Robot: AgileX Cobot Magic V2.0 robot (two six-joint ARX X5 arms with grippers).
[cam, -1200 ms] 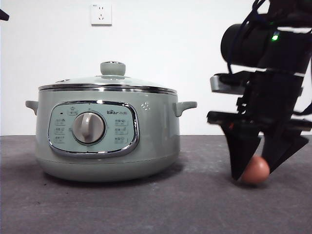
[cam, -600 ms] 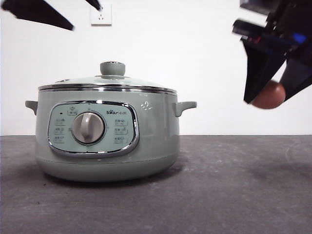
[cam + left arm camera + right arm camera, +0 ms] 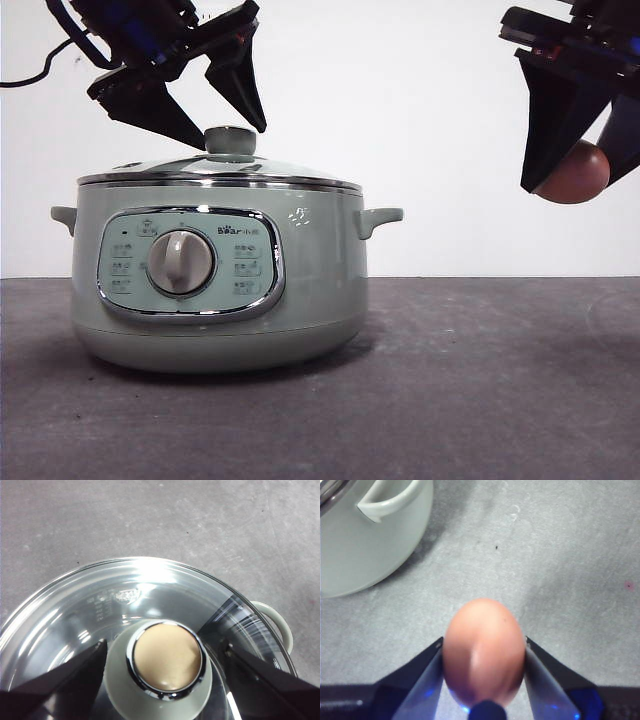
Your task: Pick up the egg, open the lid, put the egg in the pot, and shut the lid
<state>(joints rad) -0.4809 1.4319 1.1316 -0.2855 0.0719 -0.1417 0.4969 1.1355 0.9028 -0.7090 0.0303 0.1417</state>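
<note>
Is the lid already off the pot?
No, the lid sits on the pot; the open left gripper straddles its knob.

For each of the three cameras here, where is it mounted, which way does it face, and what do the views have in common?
Front view: low, at table height, looking level at the pot; both arms hang in from above.
Left wrist view: on the left arm, looking down on the lid and its knob, the left end effector open on either side.
Right wrist view: on the right arm, looking down at the table; the right end effector grips the egg.
Shared: front and left wrist views show the knob; front and right wrist views show the egg and a pot handle.
</note>
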